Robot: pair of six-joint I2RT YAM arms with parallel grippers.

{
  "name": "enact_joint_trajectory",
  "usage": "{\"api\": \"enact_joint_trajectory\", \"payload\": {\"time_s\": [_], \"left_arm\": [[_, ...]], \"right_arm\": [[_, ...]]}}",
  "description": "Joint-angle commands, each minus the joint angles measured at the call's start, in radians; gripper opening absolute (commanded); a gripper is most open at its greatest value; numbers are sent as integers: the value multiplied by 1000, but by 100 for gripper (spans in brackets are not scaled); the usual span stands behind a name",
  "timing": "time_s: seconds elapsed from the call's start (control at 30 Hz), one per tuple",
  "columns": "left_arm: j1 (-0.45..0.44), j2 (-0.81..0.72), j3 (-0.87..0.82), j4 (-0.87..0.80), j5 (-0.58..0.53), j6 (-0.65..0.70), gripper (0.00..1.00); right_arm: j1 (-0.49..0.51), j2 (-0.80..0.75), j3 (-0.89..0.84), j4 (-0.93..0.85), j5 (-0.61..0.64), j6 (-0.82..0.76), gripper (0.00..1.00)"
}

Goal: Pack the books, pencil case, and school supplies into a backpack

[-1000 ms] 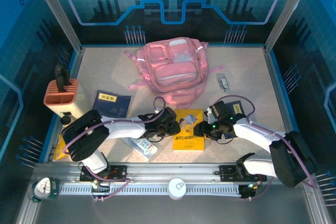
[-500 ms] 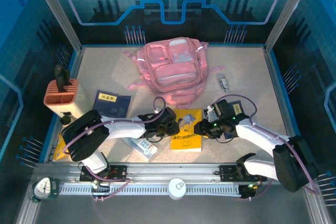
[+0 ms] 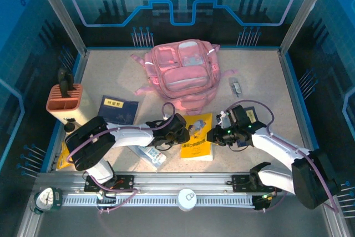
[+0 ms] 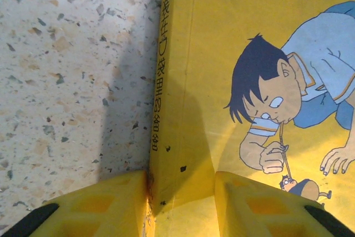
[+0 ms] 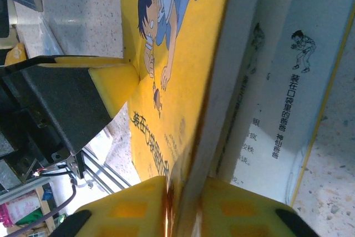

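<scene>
surface: pale speckled table, blue border along the sides
back middle: big pink backpack, lying front-up
just right of it: small dark thing, no idea what tbh
far left: orange slotted holder, upright
left of centre: navy book, white label up
front middle: yellow book, spine edge on the tabletop
front left: pencil case, partly covered

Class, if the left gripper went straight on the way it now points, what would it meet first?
The yellow book; its spine lies between the fingers of the left gripper, though depth is unclear.
</scene>
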Motion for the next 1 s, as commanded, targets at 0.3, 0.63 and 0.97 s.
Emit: {"api": "enact_joint_trajectory", "payload": {"time_s": [0.3, 0.63, 0.97], "left_arm": [[30, -173, -33, -29, -33, 69, 55], [188, -473, -126, 17, 133, 95, 75], [255, -495, -178, 284, 327, 48, 84]], "right_arm": [[-19, -188, 3, -57, -37, -8, 7], [-21, -340, 159, -166, -79, -28, 7], [-24, -232, 333, -60, -177, -19, 7]]}}
